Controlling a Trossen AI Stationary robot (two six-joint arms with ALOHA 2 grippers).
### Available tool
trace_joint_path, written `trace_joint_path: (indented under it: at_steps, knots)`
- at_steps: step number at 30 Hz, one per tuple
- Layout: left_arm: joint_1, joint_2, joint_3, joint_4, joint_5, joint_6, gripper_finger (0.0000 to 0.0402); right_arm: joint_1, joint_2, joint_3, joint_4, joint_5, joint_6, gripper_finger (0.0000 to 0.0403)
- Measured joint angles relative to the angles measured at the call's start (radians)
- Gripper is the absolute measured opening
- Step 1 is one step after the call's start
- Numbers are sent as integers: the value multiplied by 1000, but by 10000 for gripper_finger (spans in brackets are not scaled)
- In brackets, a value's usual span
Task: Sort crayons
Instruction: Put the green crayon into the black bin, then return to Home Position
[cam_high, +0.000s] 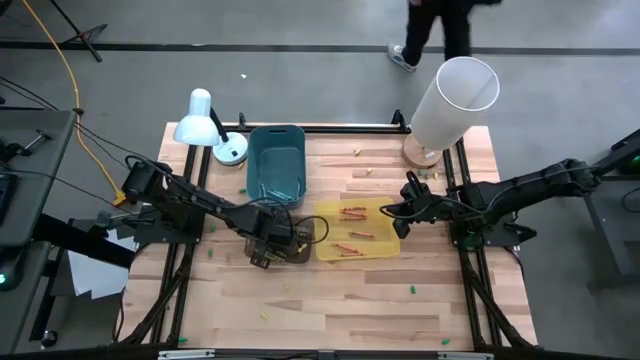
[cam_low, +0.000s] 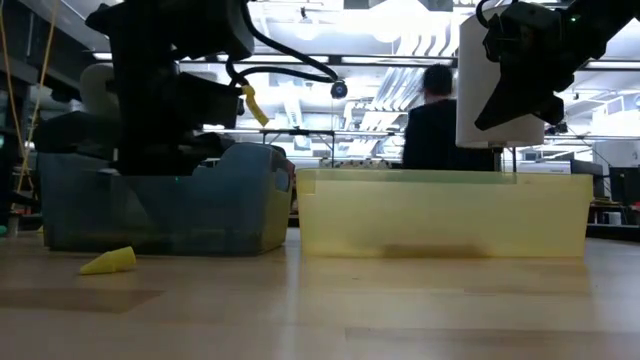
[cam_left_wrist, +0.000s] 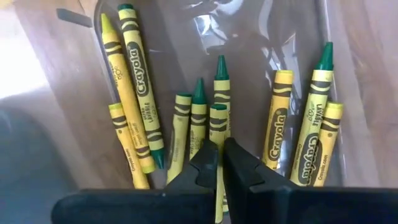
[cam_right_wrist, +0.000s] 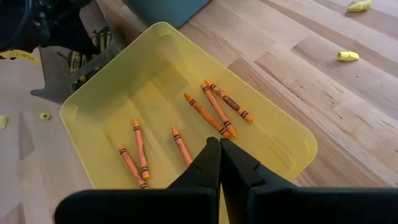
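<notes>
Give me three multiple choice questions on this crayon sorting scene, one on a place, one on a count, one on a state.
1. Where does the left gripper hang?
A. over the clear bin of yellow and green crayons
B. over the lamp
C. over the white cylinder

2. How many orange crayons lie in the yellow bin?
A. none
B. six
C. twelve

3. How is the right gripper?
A. wide open
B. shut on a crayon
C. shut, empty

Key: 1 A, left wrist view looks into that bin; 2 B, six counted; 3 C, fingers meet.

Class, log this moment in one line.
left gripper: shut, over clear bin's crayons | right gripper: shut, above yellow bin
</notes>
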Motion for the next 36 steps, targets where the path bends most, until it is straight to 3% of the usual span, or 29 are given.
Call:
trace_joint_path:
  at_steps: [6,17,24,30,36]
  knots:
    - [14,0,0,1,-3,20,17,0,0,0,0,0,-1,0]
    - [18,-7,-2,-12,-1,0,114,0,0,0,0,0,-2,0]
    - [18,-44,68,-105,4,-21,144,0,0,0,0,0,-1,0]
    - [18,-139,101,-129,4,-76,147,0,0,0,3,-1,-2,0]
    - [9,-334,94,-109,-6,-194,137,0,0,0,13,-1,-2,0]
